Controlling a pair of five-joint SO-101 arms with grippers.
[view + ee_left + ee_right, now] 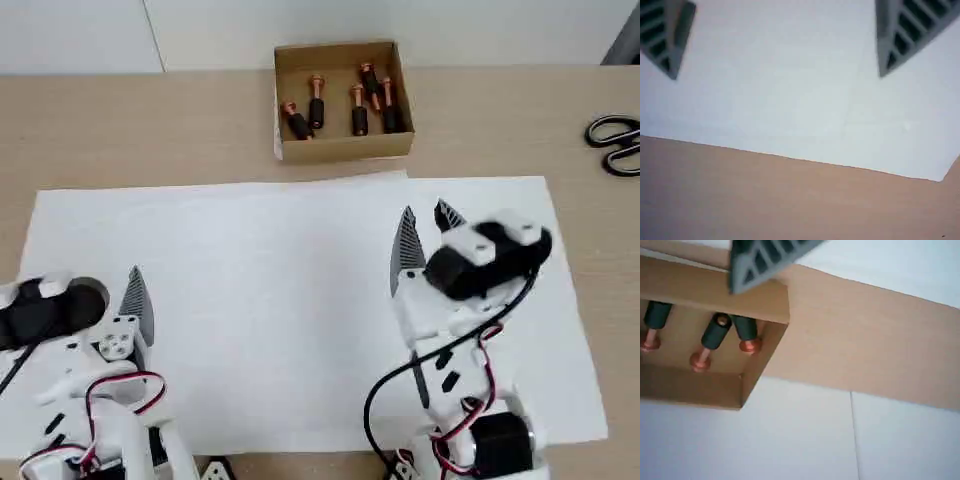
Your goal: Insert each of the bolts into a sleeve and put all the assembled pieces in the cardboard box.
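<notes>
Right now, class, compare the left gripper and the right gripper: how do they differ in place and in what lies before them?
The right gripper stands farther up the white sheet, nearer the cardboard box; the left gripper sits back over the sheet's left part. The right gripper's wrist view faces the box and its assembled pieces; the left gripper's faces sheet and bare table. Both are open and hold nothing.

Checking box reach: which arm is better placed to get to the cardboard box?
Right. The right end effector, open, points at the cardboard box; the left end effector sits far back over the paper.
</notes>
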